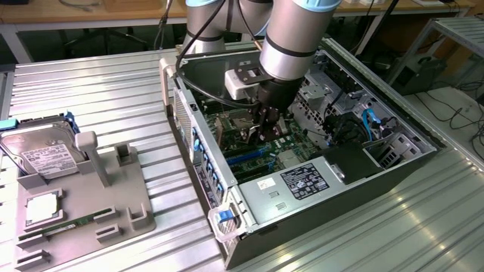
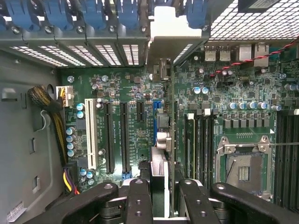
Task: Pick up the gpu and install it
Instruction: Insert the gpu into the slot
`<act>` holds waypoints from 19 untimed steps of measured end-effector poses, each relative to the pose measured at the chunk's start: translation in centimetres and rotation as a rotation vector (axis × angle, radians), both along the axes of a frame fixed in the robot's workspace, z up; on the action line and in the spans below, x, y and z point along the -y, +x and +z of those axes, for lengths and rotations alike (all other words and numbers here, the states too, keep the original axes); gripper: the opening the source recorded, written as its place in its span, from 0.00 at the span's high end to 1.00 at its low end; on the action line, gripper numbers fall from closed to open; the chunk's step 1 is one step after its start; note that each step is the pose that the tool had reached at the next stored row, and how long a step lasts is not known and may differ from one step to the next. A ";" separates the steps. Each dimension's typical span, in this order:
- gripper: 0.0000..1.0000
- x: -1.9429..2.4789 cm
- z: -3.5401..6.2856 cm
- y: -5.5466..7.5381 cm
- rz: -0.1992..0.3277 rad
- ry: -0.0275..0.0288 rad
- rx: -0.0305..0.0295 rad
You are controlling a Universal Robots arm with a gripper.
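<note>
Inside the open computer case (image 1: 408,148), the gpu (image 2: 161,140) is held on edge by the gripper (image 1: 261,133), with the fingers (image 2: 140,200) clamped on either side of its upper edge. In the wrist view the card is seen edge-on as a thin vertical strip: its long axis runs from the gripper toward the slotted rear wall of the case, and its silver metal bracket (image 2: 170,44) points at that wall, just beside the row of blue clips (image 2: 93,14). The board stands upright over the motherboard (image 2: 126,116), above the blue slot next to the black expansion slots (image 2: 117,135) and the single white slot (image 2: 88,135). Whether the card's lower edge is seated in the slot cannot be told.

The fingers are black, matte, with round bolt holes along their links. The motherboard is dark green, dotted with small cylindrical capacitors, and a square metal CPU socket (image 2: 243,165) with a steel frame lies beside long black memory slots. A bundle of yellow and black wires (image 2: 58,126) runs along the grey case wall.

In the exterior view the arm (image 1: 295,34) reaches down into the case, which lies on its side on a ribbed metal surface (image 1: 106,90). Toward the exterior view's left, a grey moulded holder (image 1: 128,187) carries a silver hard drive (image 1: 42,150) with a white label and a narrow green RAM stick (image 1: 72,222).
</note>
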State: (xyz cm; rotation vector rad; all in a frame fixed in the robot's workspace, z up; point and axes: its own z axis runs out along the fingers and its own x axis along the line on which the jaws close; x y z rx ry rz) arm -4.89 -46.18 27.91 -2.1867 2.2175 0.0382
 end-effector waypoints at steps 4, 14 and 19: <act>0.72 0.13 -0.01 0.0 0.000 0.0001 0.0000; 0.72 0.38 -0.52 -0.4 0.000 0.0001 0.0000; 0.72 0.38 -1.23 -0.7 0.000 0.0001 0.0000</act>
